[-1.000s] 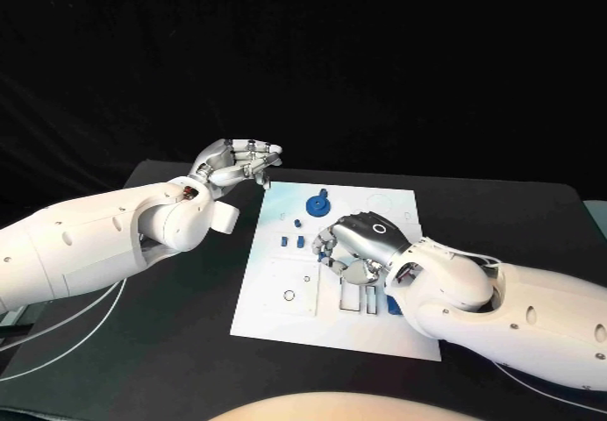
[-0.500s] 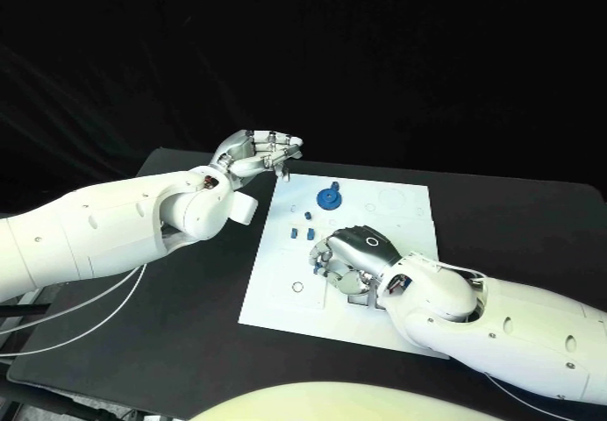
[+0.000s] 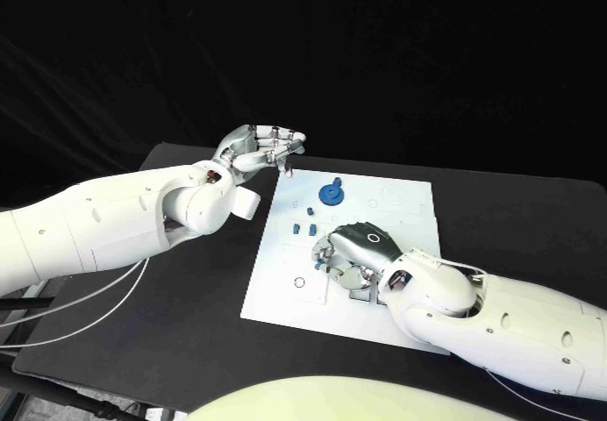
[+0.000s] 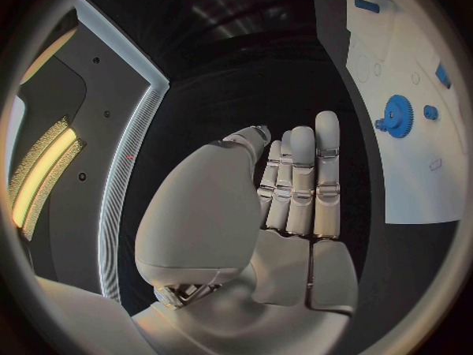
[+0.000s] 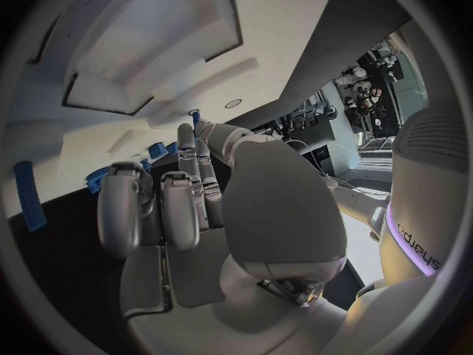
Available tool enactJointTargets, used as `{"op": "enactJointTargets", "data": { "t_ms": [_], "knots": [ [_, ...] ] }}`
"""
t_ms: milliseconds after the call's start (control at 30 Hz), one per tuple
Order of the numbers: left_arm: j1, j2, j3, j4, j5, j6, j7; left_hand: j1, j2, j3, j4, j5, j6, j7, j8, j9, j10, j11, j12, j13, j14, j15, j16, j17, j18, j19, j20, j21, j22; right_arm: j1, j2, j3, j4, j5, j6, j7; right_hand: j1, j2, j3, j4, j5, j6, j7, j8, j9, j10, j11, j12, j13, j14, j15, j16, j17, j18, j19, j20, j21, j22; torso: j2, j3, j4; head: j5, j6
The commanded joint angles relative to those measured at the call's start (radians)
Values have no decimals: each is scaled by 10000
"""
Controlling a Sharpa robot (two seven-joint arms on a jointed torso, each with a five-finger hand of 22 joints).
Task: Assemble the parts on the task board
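Observation:
The white task board (image 3: 403,200) lies in the middle of the black table. A blue gear (image 3: 332,194) stands near its far edge, and small blue parts (image 3: 298,229) lie just nearer than it. My right hand (image 3: 357,253) hovers over the board's middle with its fingers bent down toward the surface. A small blue part (image 5: 195,117) shows at one fingertip, but a grip on it is not clear. My left hand (image 3: 263,149) hovers above the board's far left corner with straight fingers and holds nothing. The left wrist view shows the gear (image 4: 397,116) beyond that hand (image 4: 291,205).
Recessed slots (image 3: 364,296) sit on the board just nearer than my right hand. A long blue part (image 5: 30,196) lies on the board's near part in the right wrist view. Black table (image 3: 189,298) surrounds the board, with white cables (image 3: 76,303) under my left arm.
The camera has shifted, so the whole picture moved. My right hand seems to have drawn slightly nearer along the board, away from the gear. My left hand keeps its place.

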Motion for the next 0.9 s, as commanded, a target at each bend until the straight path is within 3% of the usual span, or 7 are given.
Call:
{"op": "enactJointTargets", "data": {
  "t_ms": [33,700,900],
  "knots": [
    [3,10,6,20,59,105,-4,-28,-33,54,-5,48,-65,-5,28,-14,-77,-20,43,16,-54,-16,-42,-18,57,-12,-29,-49,-16,-13,42,-7,-49,-276,245,10,-122,-2,-1,-73,42,12,21,43,10,0,-29,-35,-16,503,-67,26,-13,-188,182,-25,28,1288,1,-2,7,6,-9],
    [3,-10,6,12,60,180,-89,-50,-32,64,2,47,-72,-3,29,-16,-90,-17,55,20,-58,-12,-44,-22,57,-14,-25,-57,-21,-38,288,-71,-269,-593,949,-39,-195,-20,-6,-95,36,-11,24,35,19,-11,-21,-63,-22,495,-61,8,-53,-175,157,-20,-30,1258,-1,-5,8,63,-48],
    [3,-6,6,-13,60,169,-95,-50,-32,64,2,47,-72,-3,29,-16,-90,-17,55,20,-58,-12,-44,-22,57,-14,-25,-57,-21,-38,264,-80,-235,-567,1008,-67,-656,-188,-149,-53,179,-190,67,-69,12,-112,35,-215,-63,489,-12,6,-74,-160,118,15,-111,1233,-8,-6,6,65,-51]
  ]
}}
